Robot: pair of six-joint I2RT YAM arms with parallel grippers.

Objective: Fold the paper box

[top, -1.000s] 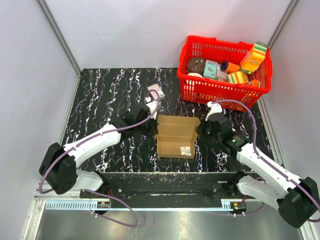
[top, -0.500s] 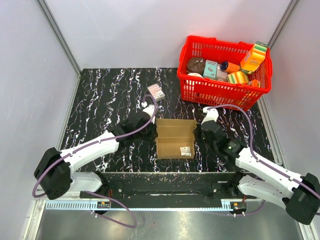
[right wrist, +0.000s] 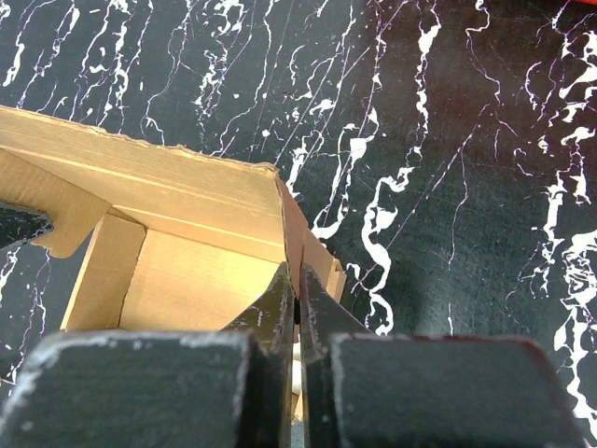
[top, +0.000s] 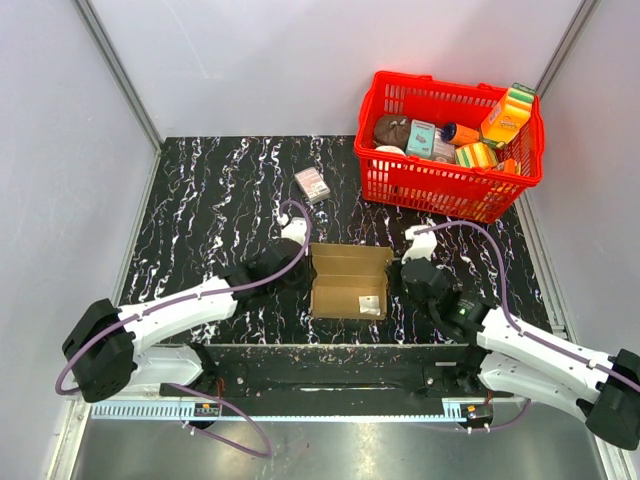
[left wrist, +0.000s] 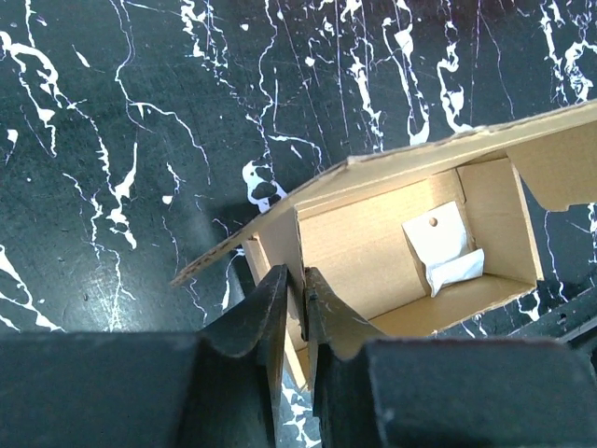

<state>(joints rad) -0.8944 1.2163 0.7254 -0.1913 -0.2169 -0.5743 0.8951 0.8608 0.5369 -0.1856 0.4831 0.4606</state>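
From above, the open paper box (top: 348,282) sits on the marbled table (top: 220,190) between both arms. Left wrist: left gripper (left wrist: 297,276) pinches its lid's side flap. Right wrist: right gripper (right wrist: 295,280) clamps the opposite side flap

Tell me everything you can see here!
paper box: one, brown, open-topped, middle of the table.
small carton: one, white and pink, beyond the box.
basket: one, red, far right corner.
grocery packs: several, colourful, inside the basket.
white slip: one, inside the paper box.
table: one, black with white veins.
arms: two, white and black, either side of the box.
left pincer: shut on the lid's left side flap.
right pincer: shut on the lid's right side flap.
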